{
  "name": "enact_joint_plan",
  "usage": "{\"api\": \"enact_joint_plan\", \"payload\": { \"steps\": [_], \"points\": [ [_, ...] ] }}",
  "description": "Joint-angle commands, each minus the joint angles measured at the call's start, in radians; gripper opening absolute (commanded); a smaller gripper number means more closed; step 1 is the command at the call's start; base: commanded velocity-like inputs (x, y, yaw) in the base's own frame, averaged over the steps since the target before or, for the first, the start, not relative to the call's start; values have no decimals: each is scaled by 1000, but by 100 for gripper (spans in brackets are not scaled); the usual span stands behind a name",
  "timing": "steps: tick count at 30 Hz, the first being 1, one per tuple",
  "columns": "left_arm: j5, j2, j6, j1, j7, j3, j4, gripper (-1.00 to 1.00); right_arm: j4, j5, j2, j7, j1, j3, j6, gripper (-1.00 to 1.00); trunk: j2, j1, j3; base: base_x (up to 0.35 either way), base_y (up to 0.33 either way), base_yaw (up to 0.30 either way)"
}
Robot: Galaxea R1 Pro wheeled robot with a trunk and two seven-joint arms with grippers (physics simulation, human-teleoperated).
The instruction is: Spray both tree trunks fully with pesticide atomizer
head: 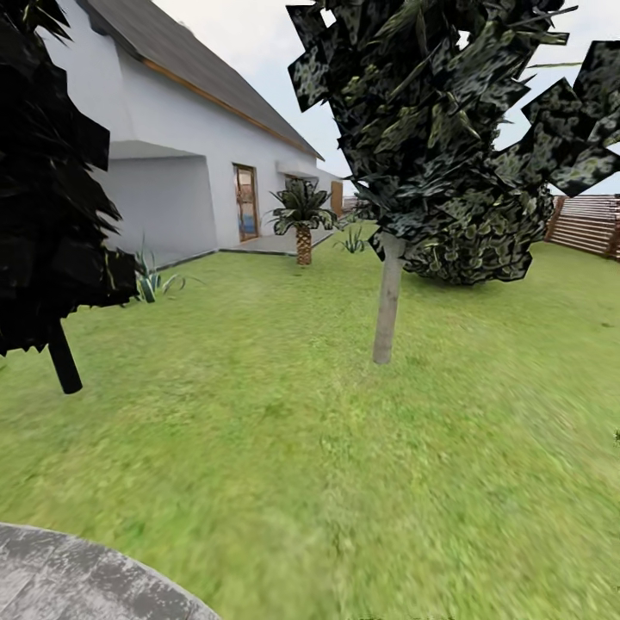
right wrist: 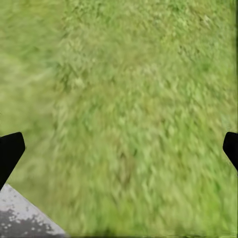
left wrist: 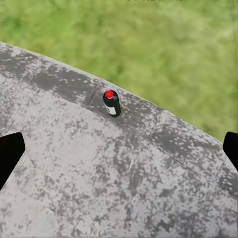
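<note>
Well, the pesticide atomizer (left wrist: 112, 102) stands upright just above the middle of the left wrist picture, on grey mottled paving (left wrist: 99, 178), close to the curved edge where the lawn (left wrist: 163, 44) begins. The left gripper (left wrist: 119, 148) hangs above it with jaws spread wide, holding nothing, its dark fingertips (left wrist: 9, 151) at the frame's side edges. The right gripper (right wrist: 119, 148) is likewise released, over grass. In the head picture a tree (head: 430, 129) rises right of centre, its pale trunk (head: 387, 301) bare, with the white house (head: 172, 155) at upper left and the fence (head: 590, 222) at far right.
</note>
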Motion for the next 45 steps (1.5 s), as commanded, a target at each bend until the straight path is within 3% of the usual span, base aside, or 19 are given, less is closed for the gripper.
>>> {"api": "enact_joint_plan", "payload": {
  "steps": [1, 11, 45],
  "points": [
    [0, 0, 0, 0, 0, 0, 0, 100, 0, 0, 0, 0, 0, 0, 0, 100, 0, 0, 0, 0, 309, -270],
    [0, -1, 0, 0, 0, 0, 0, 100, 0, 0, 0, 0, 0, 0, 0, 100, 0, 0, 0, 0, 309, -229],
    [0, 0, 0, 0, 0, 1, 0, 100, 0, 0, 0, 0, 0, 0, 0, 100, 0, 0, 0, 35, 315, -23]
  ]
}}
